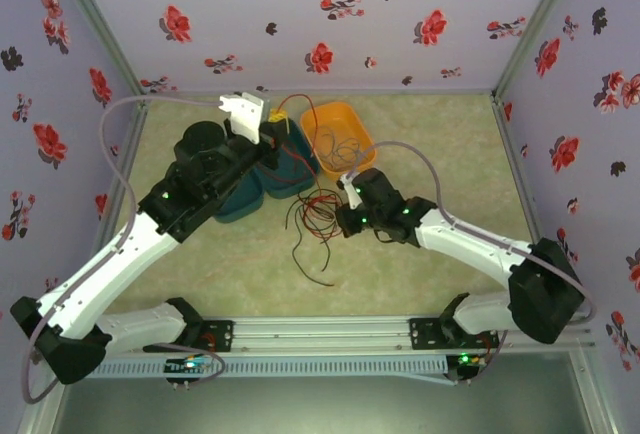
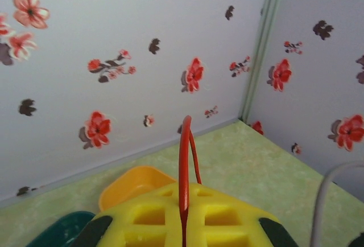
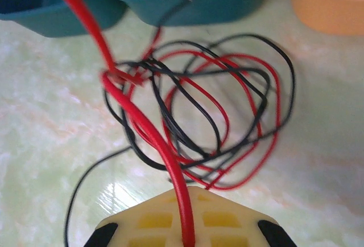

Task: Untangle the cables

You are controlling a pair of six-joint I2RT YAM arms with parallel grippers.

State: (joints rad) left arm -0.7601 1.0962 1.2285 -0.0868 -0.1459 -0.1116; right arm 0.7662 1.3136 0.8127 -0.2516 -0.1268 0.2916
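A: What is nearest the arms?

B: The right gripper (image 1: 345, 216), low over the middle of the green tabletop (image 1: 430, 144). Its yellow fingers are clamped on a red strand (image 3: 142, 127), which leaves the fingertips and climbs away to the left, toward the teal bins (image 1: 270, 179).

A: And the cables?

B: The cables (image 1: 312, 219) lie just beside that gripper as loose red and black loops, crossing many times. There is a small knot where the held strand meets the pile. The tangle's long axis runs near to far. One thin tail points at the near edge, and the far end reaches the foot of the teal bins.

A: Further back?

B: The left gripper (image 1: 280, 124) is raised above the teal bins. It is pinched on a red wire (image 2: 185, 161) that stands upright from its fingers. I cannot tell whether this is the same strand that the right gripper holds. An orange bin (image 1: 338, 134) sits beside the teal ones, toward the far edge, with wires in it.

A: Which step is this?

B: It looks like drawing one red cable out of the pile, with both grips made. The next move probably calls for a slow pull away from the knot, since the black loops could drag along or cinch tighter.
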